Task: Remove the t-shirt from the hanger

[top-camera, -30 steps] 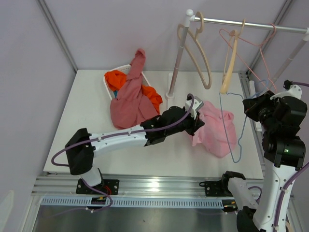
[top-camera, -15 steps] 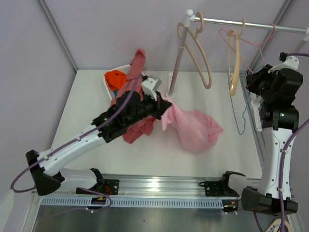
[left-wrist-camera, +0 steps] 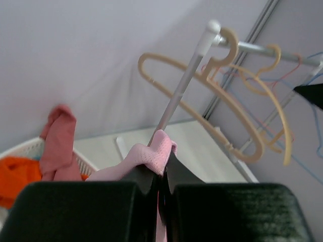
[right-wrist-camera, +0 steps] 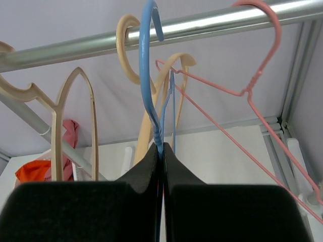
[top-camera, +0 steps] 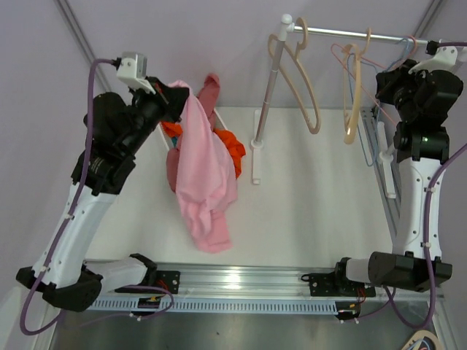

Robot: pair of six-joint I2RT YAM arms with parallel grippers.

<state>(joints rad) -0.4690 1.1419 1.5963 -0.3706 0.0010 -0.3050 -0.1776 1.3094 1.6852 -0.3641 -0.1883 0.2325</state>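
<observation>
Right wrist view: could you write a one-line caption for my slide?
Shut right fingers pinch the blue hanger by its neck, hook at the rail, beside a beige hanger and a pink hanger.

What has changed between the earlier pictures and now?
The left gripper carried the t-shirt from the right of the table up and to the left, where it now hangs. The right gripper raised the blue hanger to the rail. Both grippers stayed shut, and the left beige hanger stayed in place, while the right one turned on the rail.
</observation>
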